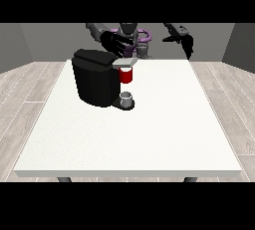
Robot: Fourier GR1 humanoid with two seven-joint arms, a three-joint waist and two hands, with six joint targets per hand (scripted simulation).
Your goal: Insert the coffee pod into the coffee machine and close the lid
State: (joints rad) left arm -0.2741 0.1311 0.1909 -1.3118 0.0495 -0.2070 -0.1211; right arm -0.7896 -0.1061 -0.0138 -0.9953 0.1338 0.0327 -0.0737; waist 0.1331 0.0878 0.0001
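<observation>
One coffee machine (94, 77) stands on the one counter (149, 134), black, just below the robot hand (115, 44) at the view's left. One red part (126, 75) shows at the machine's front, under one grey lid (125, 62) that lies just below that same robot hand. One small grey cup (127, 97) sits on the machine's base, further below it. Two robot hands are in view; the second robot hand (187, 44) is at the view's right, well apart from the machine.
</observation>
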